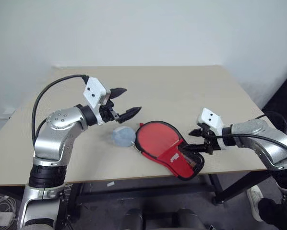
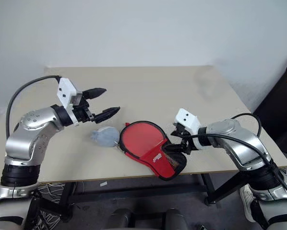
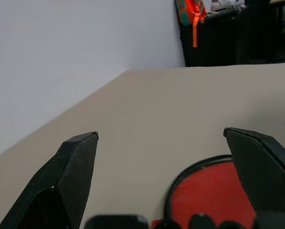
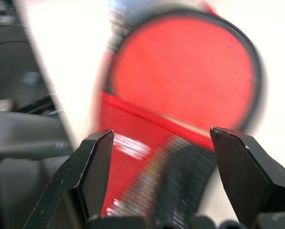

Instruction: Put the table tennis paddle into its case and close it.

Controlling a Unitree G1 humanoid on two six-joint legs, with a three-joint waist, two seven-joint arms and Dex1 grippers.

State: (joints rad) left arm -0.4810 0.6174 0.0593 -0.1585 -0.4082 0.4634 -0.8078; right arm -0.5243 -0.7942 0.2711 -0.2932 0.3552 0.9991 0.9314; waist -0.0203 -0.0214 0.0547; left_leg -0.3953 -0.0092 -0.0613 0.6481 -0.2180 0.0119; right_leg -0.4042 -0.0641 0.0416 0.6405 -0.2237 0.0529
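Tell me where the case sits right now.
In the head views the case lies on the table near its front edge, between the two arms, beside a small blue-grey object on its left, with the right tool at its narrow end.

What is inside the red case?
The round red paddle lies in the open case, its face showing. Its handle end is hidden under the case's red flap and mesh.

Items counted on one table [image 1: 182, 91]

One red case [image 1: 174, 158] and one red paddle [image 1: 155, 139] inside it are seen, and one blue-grey rounded object [image 1: 123, 136] beside them. Two grippers are counted: one left gripper [image 1: 126, 101] and one right gripper [image 1: 197, 142].
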